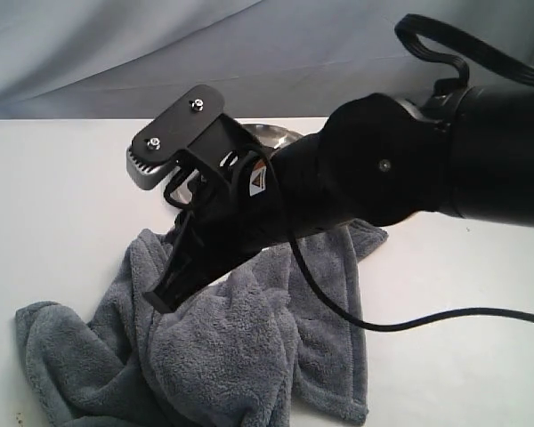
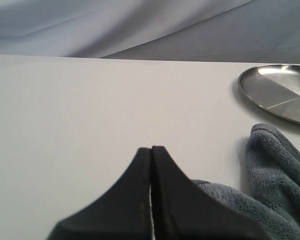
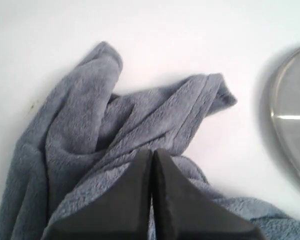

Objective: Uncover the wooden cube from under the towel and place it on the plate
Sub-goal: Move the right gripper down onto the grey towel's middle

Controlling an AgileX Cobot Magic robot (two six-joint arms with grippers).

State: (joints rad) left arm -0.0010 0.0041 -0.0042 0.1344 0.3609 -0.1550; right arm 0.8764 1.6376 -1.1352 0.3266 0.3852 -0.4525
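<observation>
white table point(image 2: 90, 125); towel point(image 1: 240, 356) crumpled; plate point(image 2: 280, 92) clear only from wrists; left gripper point(image 2: 150, 150), right gripper point(image 3: 152, 152) both clenched.

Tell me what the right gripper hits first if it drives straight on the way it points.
The fluffy blue-grey fleece towel. The right gripper, jaws shut, points straight at its bunched folds. Depth is unclear, so the tips may already be touching the cloth.

I'm standing in what is looking like a robotics lab: a plain white table point(image 1: 53, 178) is sitting before a draped blue-grey backdrop sheet point(image 1: 116, 53), and a black robot arm point(image 1: 400, 169) trailing a loose cable point(image 1: 445, 316) is hanging over it.
</observation>
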